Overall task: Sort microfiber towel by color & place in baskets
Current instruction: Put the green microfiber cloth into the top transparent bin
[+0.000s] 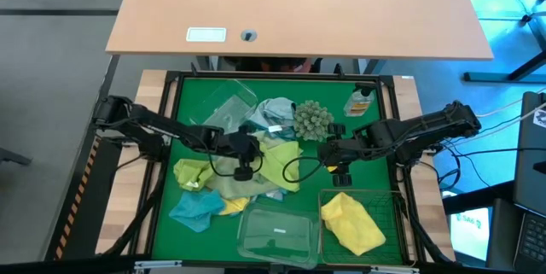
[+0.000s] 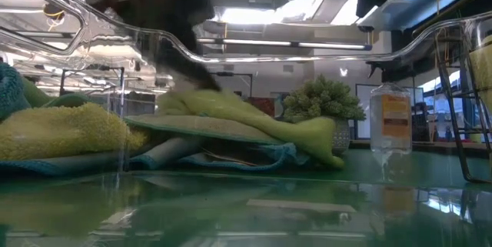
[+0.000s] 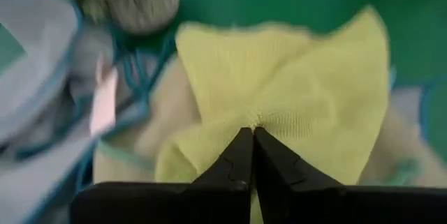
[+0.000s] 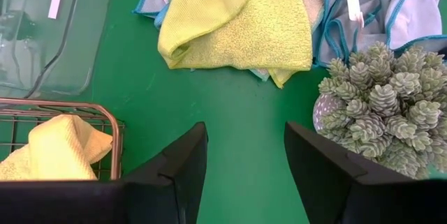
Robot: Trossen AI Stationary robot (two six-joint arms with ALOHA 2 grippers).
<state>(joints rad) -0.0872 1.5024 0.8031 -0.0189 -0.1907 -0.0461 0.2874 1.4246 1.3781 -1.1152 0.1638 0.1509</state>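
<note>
A pile of microfiber towels lies mid-table: lime green, yellow, teal and light blue. My left gripper sits over the pile, shut on the lime green towel. My right gripper hovers open above bare green mat, between the pile and the wire mesh basket. That basket holds a yellow towel. One clear tub stands at the near edge. Another clear tub stands behind the pile. My left gripper pinches the lime green towel between its two fingertips, at a spot in the cloth's middle. The cloth puckers into folds around the tips. The rest of the towel lies spread on the pile.
A grey-green spiky ball sits close to my right gripper on its far side, also seen as the spiky ball. A small bottle with an orange label stands at the far right. Bare mat shows around my right gripper.
</note>
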